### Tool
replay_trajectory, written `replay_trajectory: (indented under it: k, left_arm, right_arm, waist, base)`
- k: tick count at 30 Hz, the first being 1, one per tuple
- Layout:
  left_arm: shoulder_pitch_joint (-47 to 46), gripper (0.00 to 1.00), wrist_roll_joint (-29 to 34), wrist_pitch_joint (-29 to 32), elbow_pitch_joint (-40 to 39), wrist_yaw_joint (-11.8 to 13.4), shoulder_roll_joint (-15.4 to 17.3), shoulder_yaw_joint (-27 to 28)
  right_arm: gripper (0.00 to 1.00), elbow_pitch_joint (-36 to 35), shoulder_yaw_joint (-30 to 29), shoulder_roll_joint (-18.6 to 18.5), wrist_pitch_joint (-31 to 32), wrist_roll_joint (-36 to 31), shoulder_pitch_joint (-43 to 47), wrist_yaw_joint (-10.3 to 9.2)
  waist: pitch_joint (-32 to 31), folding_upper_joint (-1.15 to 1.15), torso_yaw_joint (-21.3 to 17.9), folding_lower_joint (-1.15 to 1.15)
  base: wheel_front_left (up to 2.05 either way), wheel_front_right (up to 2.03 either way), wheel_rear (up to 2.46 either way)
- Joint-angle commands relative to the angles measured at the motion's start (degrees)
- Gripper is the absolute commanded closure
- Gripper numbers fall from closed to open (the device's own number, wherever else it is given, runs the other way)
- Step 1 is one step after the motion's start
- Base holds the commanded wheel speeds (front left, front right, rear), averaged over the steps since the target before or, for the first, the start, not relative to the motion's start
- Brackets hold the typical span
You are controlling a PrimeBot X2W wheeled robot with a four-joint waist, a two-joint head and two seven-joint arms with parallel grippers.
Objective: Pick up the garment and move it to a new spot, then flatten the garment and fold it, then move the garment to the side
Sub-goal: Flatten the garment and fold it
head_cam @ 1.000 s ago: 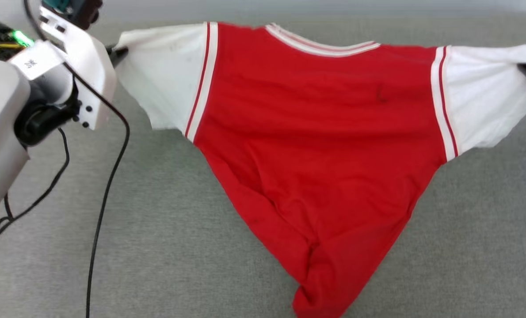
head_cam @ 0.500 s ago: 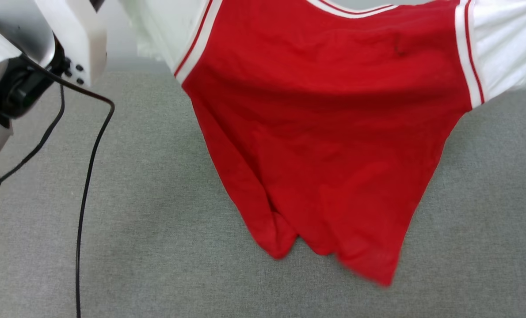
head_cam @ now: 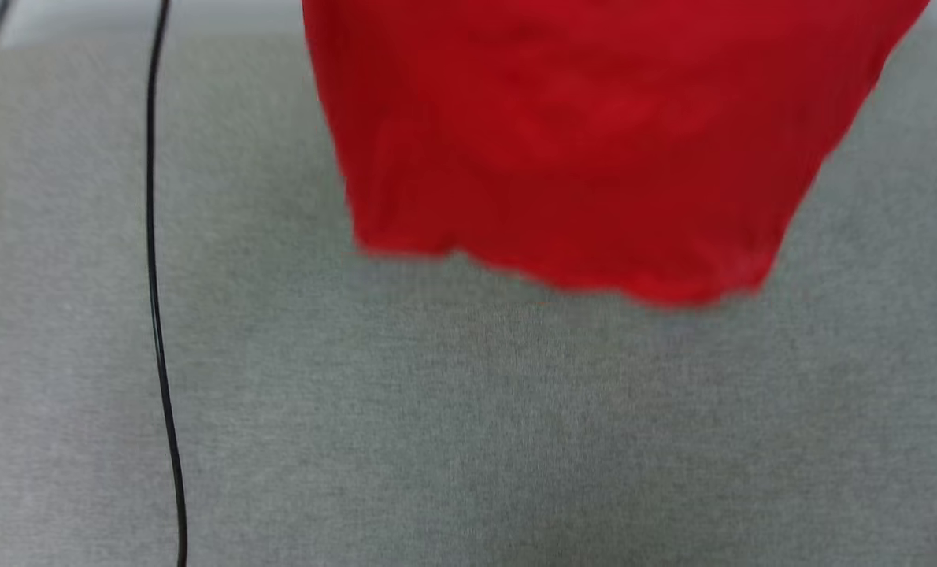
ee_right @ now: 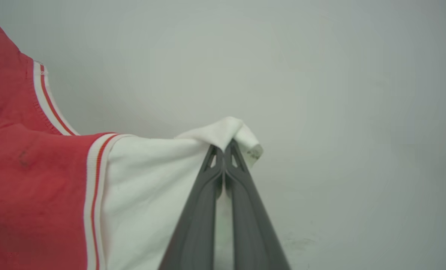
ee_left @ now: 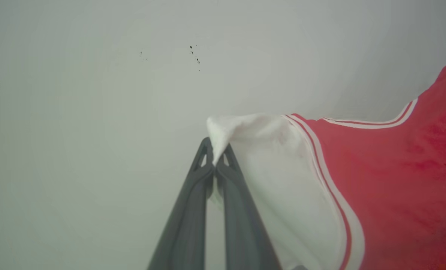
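The garment (head_cam: pixel 587 150) hangs in the air above the grey cloth surface, its red lower body and blurred hem showing in the head view. My left gripper (ee_left: pixel 216 155) is shut on the tip of one white sleeve (ee_left: pixel 283 176), the red body (ee_left: pixel 406 180) stretching off to the right. My right gripper (ee_right: pixel 223 148) is shut on the tip of the other white sleeve (ee_right: pixel 151 187), with the red body (ee_right: pixel 32 187) to the left. Striped trim runs along both sleeve seams and the collar. The printed face is hidden.
A grey fabric-covered surface (head_cam: pixel 468 425) spreads below the hanging hem. A thin black cable (head_cam: pixel 157 315) runs down the left side of the head view. A plain pale wall (ee_left: pixel 95 112) stands behind both grippers.
The garment has been lifted: its sleeves, collar and my left arm have left the top of the head view. The bunched hem has come off the surface and hangs spread out.
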Motion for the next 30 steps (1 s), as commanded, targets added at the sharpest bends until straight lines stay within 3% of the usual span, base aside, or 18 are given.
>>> replay_trajectory:
  k: [1, 9, 16, 21, 30]
  left_arm:
    - [-2.1, 1.00, 0.2, -0.5, 1.1, -0.2, -0.8, 0.4]
    - [-16.0, 1.00, 4.1, -5.4, 12.4, -1.3, -5.2, 2.0]
    - [-22.7, 1.00, 5.0, -10.9, 21.8, -3.0, -8.0, 2.6]
    - [-21.2, 1.00, 4.2, -14.3, 27.4, -4.2, -9.7, 1.8]
    - [-12.3, 1.00, 1.4, -19.4, 33.0, -5.5, -11.3, -0.4]
  right_arm:
    - [1.00, 1.1, 0.7, 0.8, -0.2, -1.4, -3.1, -0.08]
    - [1.00, 12.8, 2.6, 5.5, -5.2, -7.4, -23.2, -0.08]
    - [1.00, 22.8, 5.1, 8.9, -9.9, -9.3, -33.0, -0.08]
    - [1.00, 28.2, 9.1, 10.2, -12.4, -8.5, -34.2, -0.09]
    - [1.00, 34.5, 16.7, 11.8, -18.2, -3.3, -25.8, -0.08]
  waist:
    - [4.0, 0.00, -0.5, 0.00]
    - [10.0, 0.00, -0.6, 0.00]
    - [13.6, 0.00, -0.6, 0.00]
    - [15.3, 0.00, -0.1, 0.00]
    - [14.5, 0.00, 0.0, 0.00]
  base:
    - [0.00, 0.00, 0.00]
    - [0.00, 0.00, 0.00]
    - [0.00, 0.00, 0.00]
    - [0.00, 0.00, 0.00]
    - [0.00, 0.00, 0.00]
